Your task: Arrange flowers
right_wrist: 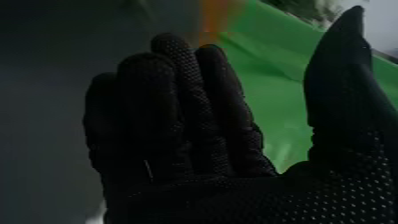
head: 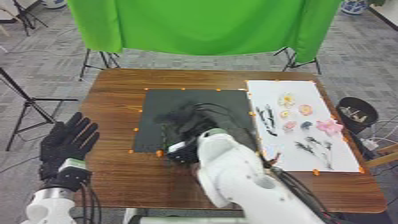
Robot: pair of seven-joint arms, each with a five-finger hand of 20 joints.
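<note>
Head view: right hand (head: 197,124), outline blurred against black mat (head: 164,102) | mat partly hidden under right arm (head: 238,167) | dark sprigs (head: 312,146), tips too small to tell apart | green cloth (head: 204,25) cut off on top | wrist view: orange patch (right_wrist: 216,19) blurred (could be anything)

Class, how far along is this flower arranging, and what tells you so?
Done: no placed flower can be confirmed; the right hand and arm cover part of the black sheet.

In hand: nothing; the right hand is open over that sheet, the left hand open at the table's left edge.

Left: probably most of the arranging, as the pink flower and dark sprigs lie on the white sheet.
</note>
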